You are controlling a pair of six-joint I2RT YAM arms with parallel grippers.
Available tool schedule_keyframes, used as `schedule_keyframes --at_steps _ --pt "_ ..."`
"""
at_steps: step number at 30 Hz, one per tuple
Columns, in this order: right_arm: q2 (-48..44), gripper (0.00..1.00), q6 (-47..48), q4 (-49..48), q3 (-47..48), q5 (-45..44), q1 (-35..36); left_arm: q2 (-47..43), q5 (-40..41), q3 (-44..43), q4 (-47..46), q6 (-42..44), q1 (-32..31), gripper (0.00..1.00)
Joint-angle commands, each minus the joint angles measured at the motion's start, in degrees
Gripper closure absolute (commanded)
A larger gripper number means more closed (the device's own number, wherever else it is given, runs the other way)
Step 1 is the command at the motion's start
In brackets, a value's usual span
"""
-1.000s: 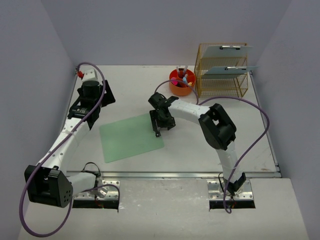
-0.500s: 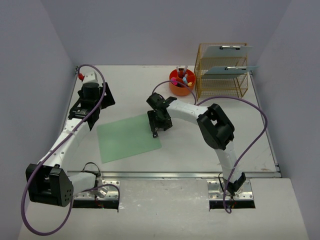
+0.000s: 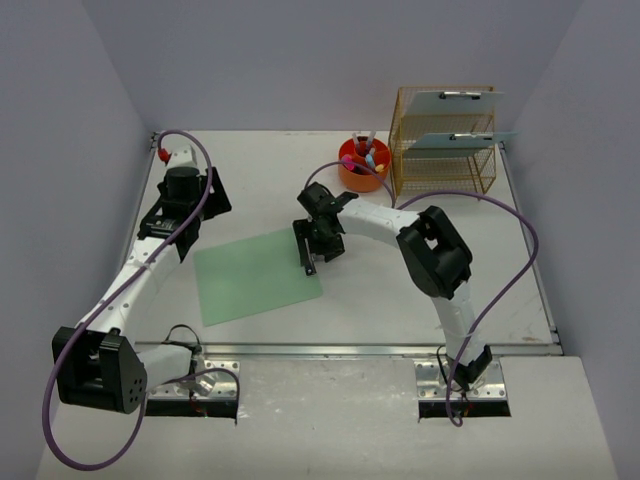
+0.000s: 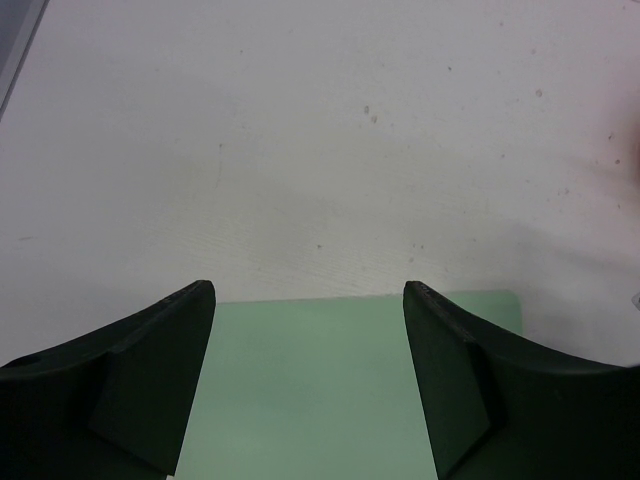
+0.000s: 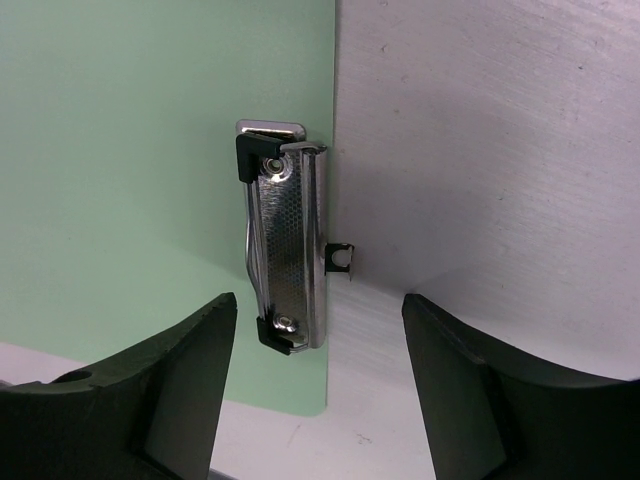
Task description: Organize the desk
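One flat white worktop [image 3: 400,290] between lavender walls, bearing one smooth green clipboard [image 3: 258,275], one gold wire rack [image 3: 445,150] with two pale blue clipboards [image 3: 455,100], and one orange cup [image 3: 362,165]. Two hands, both spread wide and gripping nothing: left hand [image 3: 200,222] above one edge of the green board, right hand [image 3: 310,258] either side of its clip. Plain only from the right wrist: one shiny textured metal clip [image 5: 285,235] with black corners.

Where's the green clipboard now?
The green clipboard lies flat left of centre on the desk, top view, its metal clip under the open right gripper.
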State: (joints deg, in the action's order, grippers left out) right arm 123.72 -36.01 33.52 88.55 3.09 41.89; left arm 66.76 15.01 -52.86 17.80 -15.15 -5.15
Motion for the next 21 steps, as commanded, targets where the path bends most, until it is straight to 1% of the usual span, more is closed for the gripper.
schedule_keyframes --at_steps 1,4,8,12,17,21 --pt "0.54 0.31 0.82 -0.48 0.61 -1.34 0.16 -0.23 -0.81 -0.19 -2.72 0.61 0.84 0.26" --pt "2.23 0.31 2.10 0.93 3.27 -5.70 0.79 -0.15 -0.94 -0.06 -3.02 0.48 0.84 0.26" --pt "3.30 0.32 3.14 1.81 4.43 -10.91 2.54 0.12 -0.69 -0.05 -3.21 0.48 0.92 0.26" --pt "4.20 0.33 2.53 1.96 4.00 -13.33 4.10 0.03 -0.51 -0.05 -3.30 0.56 0.85 0.26" --pt "6.94 0.40 2.71 1.71 5.64 -15.31 5.30 0.03 -0.25 -0.05 -3.13 0.65 1.10 0.26" --pt "8.38 0.51 2.52 1.98 5.29 -15.56 6.02 -0.32 0.11 -0.05 -2.95 1.10 1.46 0.26"
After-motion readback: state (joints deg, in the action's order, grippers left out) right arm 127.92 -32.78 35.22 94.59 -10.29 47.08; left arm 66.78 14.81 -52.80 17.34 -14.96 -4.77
